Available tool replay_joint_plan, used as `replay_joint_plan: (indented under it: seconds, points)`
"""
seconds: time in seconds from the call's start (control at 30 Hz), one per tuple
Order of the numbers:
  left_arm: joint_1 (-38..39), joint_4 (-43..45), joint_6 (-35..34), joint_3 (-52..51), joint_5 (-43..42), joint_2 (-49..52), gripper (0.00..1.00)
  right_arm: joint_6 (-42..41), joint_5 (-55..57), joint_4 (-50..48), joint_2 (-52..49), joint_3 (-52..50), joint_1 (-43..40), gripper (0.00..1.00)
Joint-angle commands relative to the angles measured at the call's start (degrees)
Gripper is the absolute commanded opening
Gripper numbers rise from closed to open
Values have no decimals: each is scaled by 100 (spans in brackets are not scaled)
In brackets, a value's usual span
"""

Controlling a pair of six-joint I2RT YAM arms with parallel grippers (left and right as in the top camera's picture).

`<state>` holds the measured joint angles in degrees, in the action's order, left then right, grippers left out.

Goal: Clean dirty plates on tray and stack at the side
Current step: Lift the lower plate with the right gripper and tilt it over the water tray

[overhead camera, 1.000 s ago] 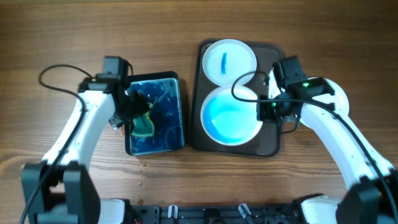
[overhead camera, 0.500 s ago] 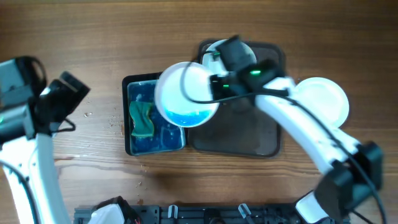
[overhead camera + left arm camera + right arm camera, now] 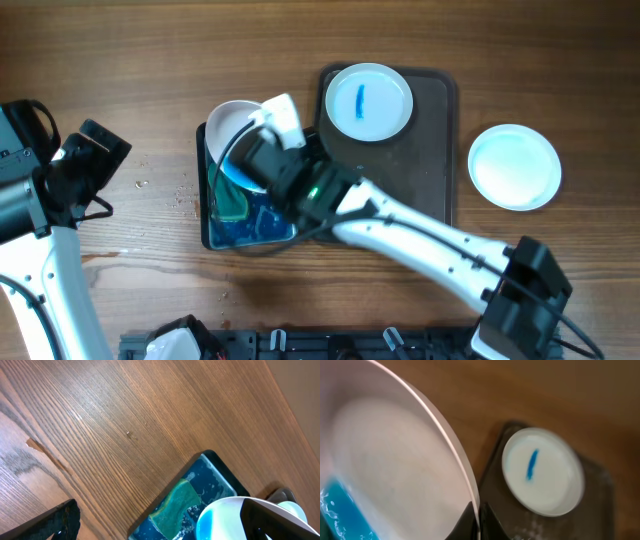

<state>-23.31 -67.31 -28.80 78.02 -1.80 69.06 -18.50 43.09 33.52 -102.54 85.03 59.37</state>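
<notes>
The right gripper, clamped on the tilted plate, should pour slowly, keeping the blue liquid inside the black tray (left gripper waits open).

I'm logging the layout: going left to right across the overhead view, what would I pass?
Left gripper → tilted plate over the black tray → blue-streaked plate on the brown tray → bluish plate off to its side.
</notes>
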Motion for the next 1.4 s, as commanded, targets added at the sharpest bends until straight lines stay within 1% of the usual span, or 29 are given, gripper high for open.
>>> replay_joint_plan:
  seconds: [0.0,0.1,0.23,0.37,0.5,1.0,1.17,1.37]
  points:
    - [-33,-4,2,63,-70,0,100,804,1947,-293,92,175,439,4]
    - [-33,-4,2,63,-70,0,100,1274,2225,-442,92,175,621,4]
    - [-33,-4,4,63,-70,0,100,1547,2732,-522,92,175,802,4]
    - [-33,-4,2,63,-70,0,100,2205,3414,-793,92,175,1067,4]
    - [-33,-4,2,63,-70,0,100,2577,3606,-1045,92,175,1193,4]
    - [-33,-4,4,63,-70,0,100,2612,3604,-1401,92,175,1279,4]
    - [-33,-4,2,63,-70,0,100,2918,3421,-1499,92,175,1279,4]
    - [-33,-4,2,63,-70,0,100,2894,3405,-1547,92,175,1279,4]
